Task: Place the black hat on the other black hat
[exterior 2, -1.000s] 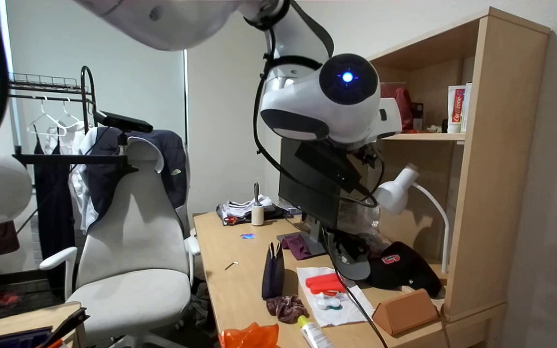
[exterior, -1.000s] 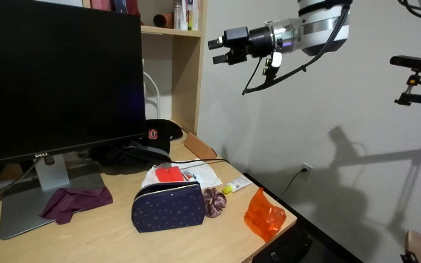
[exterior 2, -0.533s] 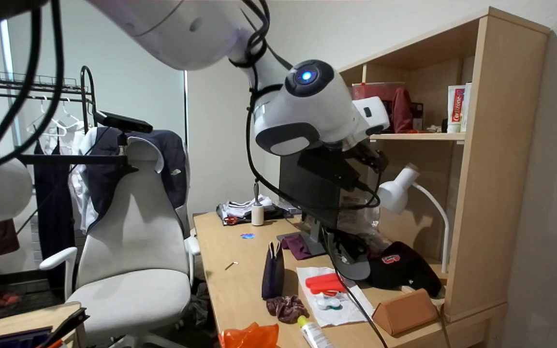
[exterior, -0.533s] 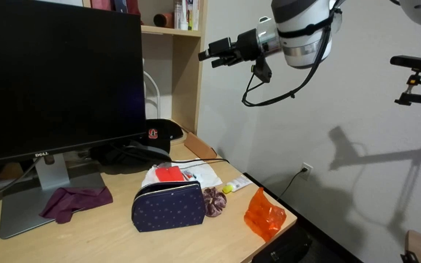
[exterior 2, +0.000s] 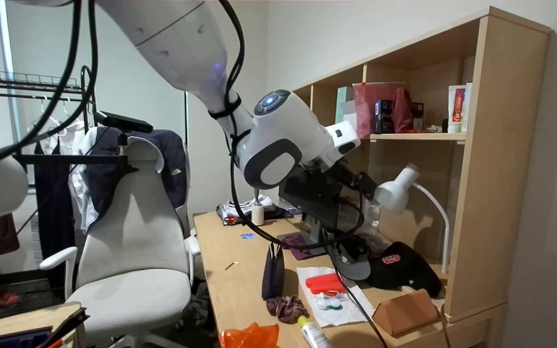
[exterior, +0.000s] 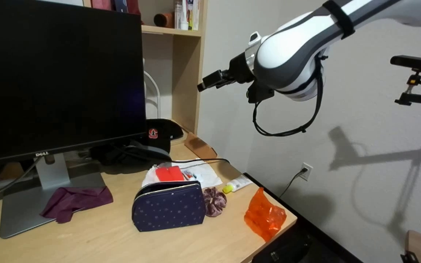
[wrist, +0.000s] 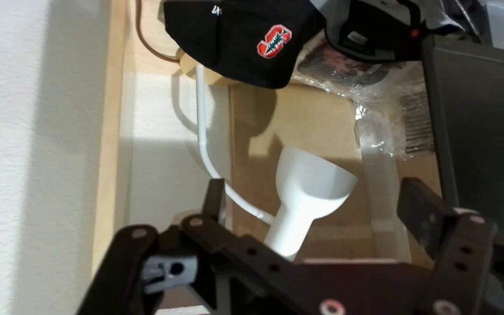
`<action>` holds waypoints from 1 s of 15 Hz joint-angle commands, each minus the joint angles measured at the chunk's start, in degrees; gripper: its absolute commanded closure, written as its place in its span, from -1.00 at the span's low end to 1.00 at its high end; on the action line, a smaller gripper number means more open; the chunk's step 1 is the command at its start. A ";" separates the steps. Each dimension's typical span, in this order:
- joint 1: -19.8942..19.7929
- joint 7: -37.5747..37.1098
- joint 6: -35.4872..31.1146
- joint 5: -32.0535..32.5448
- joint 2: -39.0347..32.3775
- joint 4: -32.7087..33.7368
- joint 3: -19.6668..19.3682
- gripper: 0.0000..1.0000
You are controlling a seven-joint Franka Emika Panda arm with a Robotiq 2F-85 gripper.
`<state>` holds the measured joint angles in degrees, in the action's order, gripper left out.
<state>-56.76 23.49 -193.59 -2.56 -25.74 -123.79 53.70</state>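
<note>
Purple cloth (exterior: 77, 202) to the left in an exterior view, partly on the base (exterior: 20, 219) of the monitor (exterior: 60, 84); crumpled orange plastic (exterior: 265, 215) at the right edge of the surface (exterior: 97, 241). Open air beneath the hand (wrist: 312, 188), fingers (wrist: 213, 197) wide apart in the wrist view. Grey-brimmed black hat (exterior 2: 353, 261) at left, red-emblem black hat (exterior 2: 404, 268) at right in both exterior views, side by side on the surface; cannot tell if touching. Navy pouch (exterior: 168, 206) upright in an exterior view, mouth parted, contents hidden. Lamp stem (exterior: 156, 91) alone beside the monitor in an exterior view; white shade (exterior 2: 391, 197) too in an exterior view and the wrist view.
</note>
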 commanded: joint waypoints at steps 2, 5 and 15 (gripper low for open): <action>1.91 -1.40 0.08 0.01 2.38 -0.43 -2.32 -1.00; 7.18 -3.16 8.95 -4.44 10.40 -3.22 -9.17 -1.00; 27.05 -3.39 39.48 1.40 16.57 -4.70 -24.53 -1.00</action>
<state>-40.62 19.22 -158.69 -1.20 -11.40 -128.50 37.79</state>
